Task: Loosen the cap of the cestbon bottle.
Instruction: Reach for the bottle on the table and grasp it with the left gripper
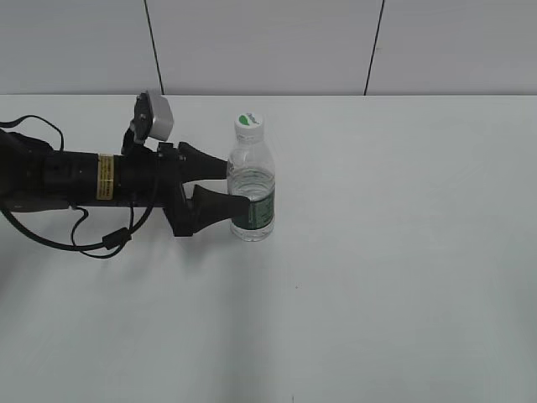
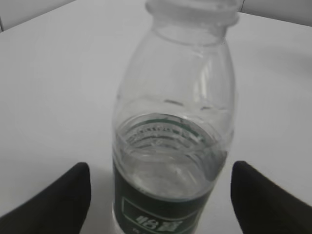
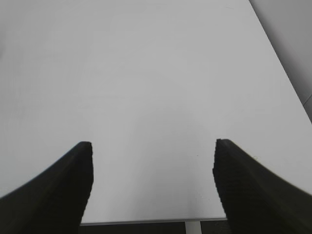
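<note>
Black fingertips (image 2: 53, 200) of my left pincer (image 1: 225, 186) spread, flanking small clear plastic cestbon bottle (image 1: 252, 180) at its dark green label | bottle upright on white desk (image 1: 403, 252), centre-left | white round screw cap (image 1: 248, 124) at 12 o'clock, untouched | judged light, slippery, squashy: grip body low | right pincer (image 3: 151, 185) spread, empty

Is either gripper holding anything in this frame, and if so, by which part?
Nothing is held. The left gripper is open around the bottle at its label band, with gaps on both sides in the wrist view. The right gripper is open over bare table.
</note>
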You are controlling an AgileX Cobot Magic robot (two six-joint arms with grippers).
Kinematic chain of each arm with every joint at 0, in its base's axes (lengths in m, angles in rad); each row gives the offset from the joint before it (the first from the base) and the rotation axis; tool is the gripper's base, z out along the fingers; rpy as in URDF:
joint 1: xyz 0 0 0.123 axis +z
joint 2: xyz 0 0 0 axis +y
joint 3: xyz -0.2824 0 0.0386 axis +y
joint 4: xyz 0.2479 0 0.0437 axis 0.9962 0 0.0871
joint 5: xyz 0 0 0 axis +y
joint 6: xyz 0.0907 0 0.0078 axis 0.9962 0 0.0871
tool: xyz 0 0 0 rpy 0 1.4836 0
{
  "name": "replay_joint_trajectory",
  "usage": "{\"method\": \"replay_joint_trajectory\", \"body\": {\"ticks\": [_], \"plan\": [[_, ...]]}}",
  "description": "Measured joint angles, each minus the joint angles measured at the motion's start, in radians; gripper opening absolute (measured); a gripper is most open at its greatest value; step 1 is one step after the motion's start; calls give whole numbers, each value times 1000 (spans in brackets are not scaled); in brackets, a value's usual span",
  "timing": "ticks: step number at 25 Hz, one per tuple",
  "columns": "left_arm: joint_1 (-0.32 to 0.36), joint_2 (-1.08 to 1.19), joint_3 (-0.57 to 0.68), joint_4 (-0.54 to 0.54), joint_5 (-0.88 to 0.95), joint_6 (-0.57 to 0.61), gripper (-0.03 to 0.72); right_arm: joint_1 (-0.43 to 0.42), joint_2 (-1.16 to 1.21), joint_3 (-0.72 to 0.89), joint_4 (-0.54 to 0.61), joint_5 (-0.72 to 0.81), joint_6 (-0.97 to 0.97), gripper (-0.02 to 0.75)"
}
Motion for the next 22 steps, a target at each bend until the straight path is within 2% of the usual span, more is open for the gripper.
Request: {"method": "replay_joint_trajectory", "body": {"ticks": [9, 15, 22], "plan": [[-50, 85, -72, -17, -27, 0, 540, 0, 0, 0, 0, 0, 0, 590], [-82, 87, -88, -28, 19, 0, 539, 0, 0, 0, -6, 0, 0, 590], [-89, 87, -91, -43, 46, 0, 451, 0, 0, 0, -7, 0, 0, 590]]}}
